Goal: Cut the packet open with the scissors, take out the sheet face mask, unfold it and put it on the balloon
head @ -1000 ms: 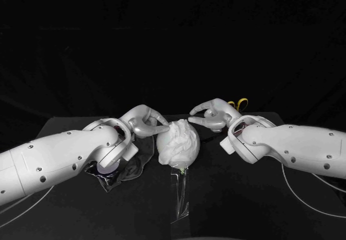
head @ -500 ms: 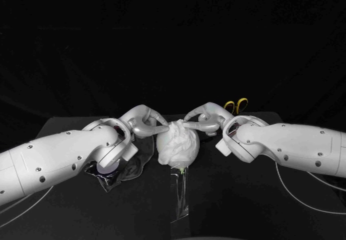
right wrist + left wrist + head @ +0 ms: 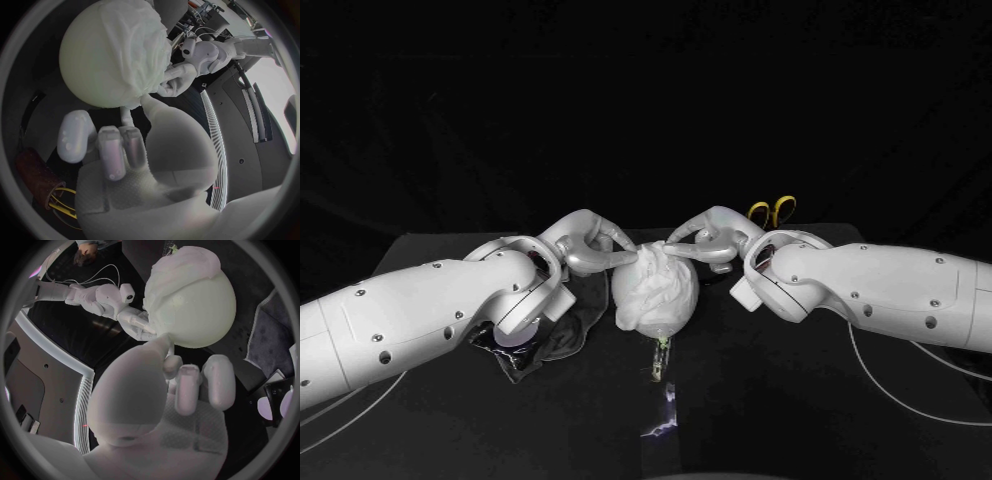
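A pale balloon (image 3: pixel 656 300) stands at the table's middle on a thin clear stand (image 3: pixel 659 358). The white sheet face mask (image 3: pixel 653 268) lies wrinkled over its upper part. My left hand (image 3: pixel 593 245) pinches the mask's edge at the balloon's upper left. From the other side, my right hand (image 3: pixel 708 240) pinches the mask at the upper right. In the left wrist view my left hand (image 3: pixel 169 390) reaches to the balloon (image 3: pixel 197 310), with the right hand (image 3: pixel 134 322) beyond it. The right wrist view has my right hand (image 3: pixel 125 150) at the balloon (image 3: pixel 109 60).
The scissors (image 3: pixel 772 210), with yellow handles, lie behind my right arm and appear again as scissors (image 3: pixel 59 205) in the right wrist view. The cut packet (image 3: pixel 516 352) lies on the table under my left forearm. Cables trail off at both lower sides.
My right hand has moved slightly left at the balloon and now pinches the mask's top right. The left hand has stayed where it was.
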